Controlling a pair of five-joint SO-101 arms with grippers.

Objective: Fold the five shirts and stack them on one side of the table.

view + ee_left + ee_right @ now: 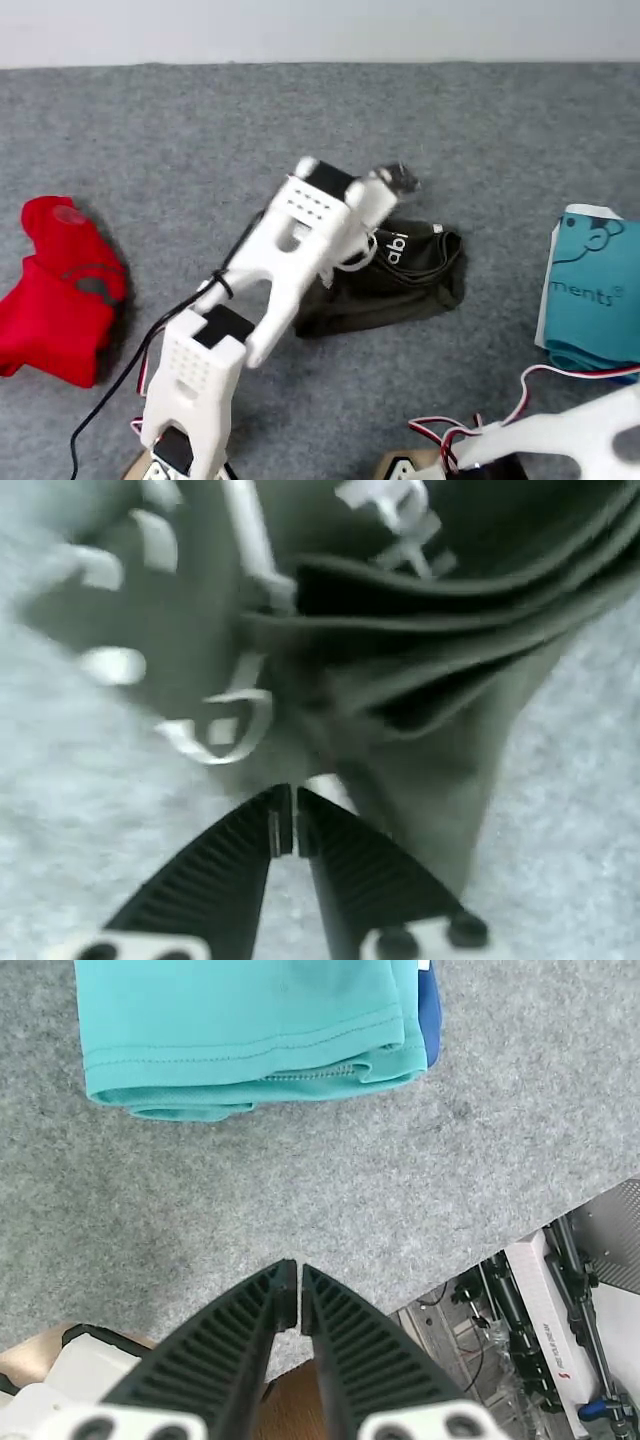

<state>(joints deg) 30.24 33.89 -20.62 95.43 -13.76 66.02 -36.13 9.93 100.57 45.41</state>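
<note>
- Five shirts lie on the grey table [200, 120]. A crumpled red shirt [60, 285] is at one side, a black shirt [400, 285] with white print is near the middle, and a folded teal shirt [590, 290] is at the other side. The teal shirt rests on a white and a blue shirt [610, 372], of which just strips show under it.
- The teal, white and blue shirts form a neat stack with their folded edges lined up. In the right wrist view the blue shirt shows as a narrow band along one side of the teal shirt.
- The black shirt is bunched into loose folds, with several layers open toward the left gripper [285, 815].
- The left gripper's jaws are pressed together with their tips at the black shirt's edge. I cannot tell whether any cloth is caught between them.
- The left arm [280, 260] stretches over the table's middle and covers part of the black shirt.
- The right gripper [298, 1280] is also pressed together and holds nothing. It hangs over bare table near the teal shirt, close to the table's near edge.
- Wide bare stretches of table lie between the red and black shirts, between the black shirt and the stack, and toward the far edge by the pale wall [320, 30].
</note>
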